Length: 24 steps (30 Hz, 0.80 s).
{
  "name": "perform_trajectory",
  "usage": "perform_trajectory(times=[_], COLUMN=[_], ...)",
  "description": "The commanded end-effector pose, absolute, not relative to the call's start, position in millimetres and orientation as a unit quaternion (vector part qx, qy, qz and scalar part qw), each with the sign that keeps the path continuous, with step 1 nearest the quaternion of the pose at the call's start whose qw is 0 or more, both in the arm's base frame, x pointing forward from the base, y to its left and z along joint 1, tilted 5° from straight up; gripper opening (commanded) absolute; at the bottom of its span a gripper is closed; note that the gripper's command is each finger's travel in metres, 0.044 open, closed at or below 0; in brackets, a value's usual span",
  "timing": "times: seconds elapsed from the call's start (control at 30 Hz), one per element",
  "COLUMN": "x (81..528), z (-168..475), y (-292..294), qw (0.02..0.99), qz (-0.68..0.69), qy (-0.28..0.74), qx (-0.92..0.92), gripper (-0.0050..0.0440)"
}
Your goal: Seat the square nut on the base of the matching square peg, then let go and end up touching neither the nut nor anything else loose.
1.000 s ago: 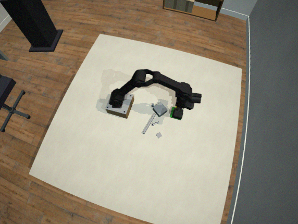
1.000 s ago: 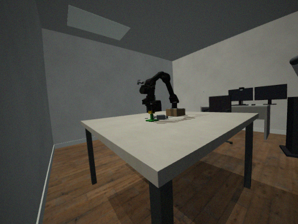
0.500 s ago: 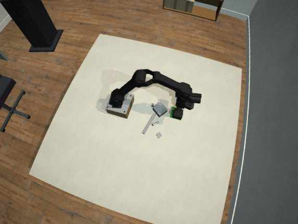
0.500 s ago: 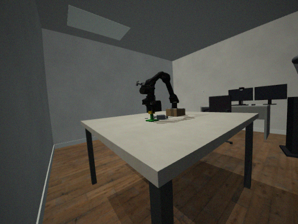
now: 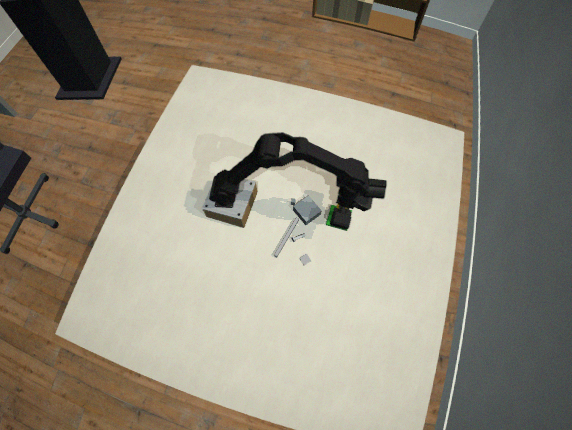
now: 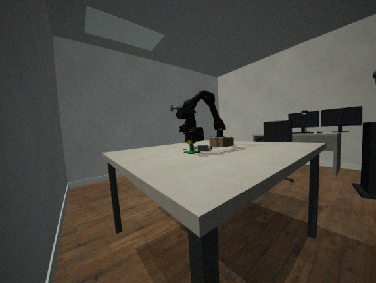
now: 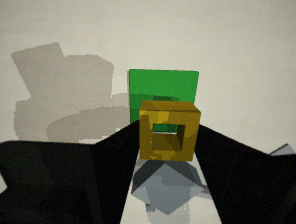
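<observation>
Black parallel-jaw gripper [image 7: 169,145] clamped on the yellow square nut [image 7: 170,131], one dark finger [image 7: 117,150] on each side. Nut held above the flat green square base plate [image 7: 145,90]; top of the green square peg [image 7: 161,127] visible through the nut's opening. Grey flat-topped block [image 5: 307,208] lies just beside the base on the white table [image 5: 250,325].

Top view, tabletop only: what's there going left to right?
Arm's base block → long grey bar → grey square plate → green peg base under the gripper, shut on the square nut.
</observation>
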State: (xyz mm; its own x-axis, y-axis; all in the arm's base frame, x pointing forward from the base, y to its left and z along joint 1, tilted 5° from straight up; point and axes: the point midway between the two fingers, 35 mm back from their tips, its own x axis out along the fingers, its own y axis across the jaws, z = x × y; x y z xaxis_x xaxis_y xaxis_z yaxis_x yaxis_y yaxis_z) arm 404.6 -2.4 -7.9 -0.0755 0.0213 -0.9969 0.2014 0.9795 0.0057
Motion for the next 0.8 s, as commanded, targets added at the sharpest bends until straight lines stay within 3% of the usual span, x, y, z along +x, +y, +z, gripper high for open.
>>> perform_trajectory(times=[0.0,0.77], x=[404.3,404.0], z=[-9.3,-17.1], y=[-1.4,-1.3], qw=[0.675,0.675], qz=[-0.066,-0.066], qy=[0.731,0.731], qx=[0.079,0.079], gripper=[0.0,0.0])
